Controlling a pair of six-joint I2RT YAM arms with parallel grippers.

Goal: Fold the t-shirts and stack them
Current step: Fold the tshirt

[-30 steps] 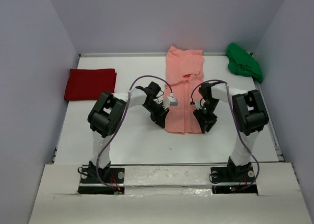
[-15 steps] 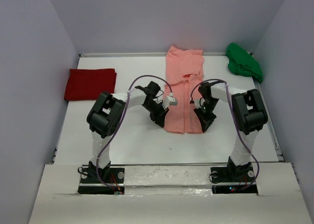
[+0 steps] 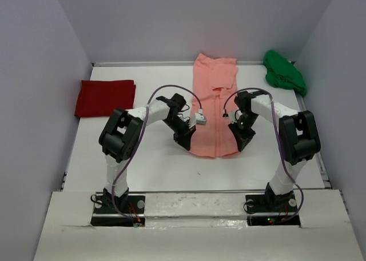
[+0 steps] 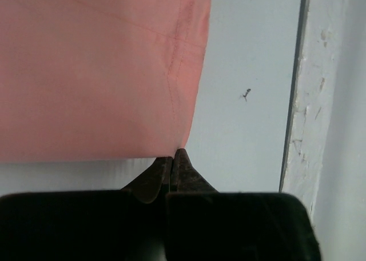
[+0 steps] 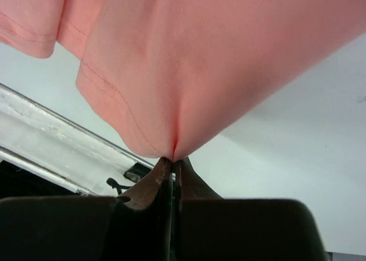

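Table (image 3: pixel 150 165): white work surface with walls around it. All three t-shirts lie on it, kept well apart, which leaves the middle as the folding area.
Salmon-pink shirt (image 3: pixel 214 98): in the middle of the table, laid out as a long narrow strip from the far edge toward the arms. It looks already narrowed lengthwise. Its near hem sits between the two grippers, so it is the shirt being worked on.
Red shirt (image 3: pixel 105 97): a flat, neat rectangle at the left side, clear of both arms. It reads as finished and as the likely base of the stack.
Green shirt (image 3: pixel 284 72): bunched in the far right corner, unfolded and out of the way, probably waiting its turn.
Left gripper (image 4: pixel 174 155): fingers pressed together, pinching the near left corner of the salmon-pink hem. The cloth there lies low and mostly flat.
Right gripper (image 5: pixel 173 161): clamped onto the near right corner, and the cloth hangs from the pinch in a draped point, so this corner is raised off the table.
Step in hand: gripping both hem corners suggests carrying the near end over toward the collar for a crosswise fold.
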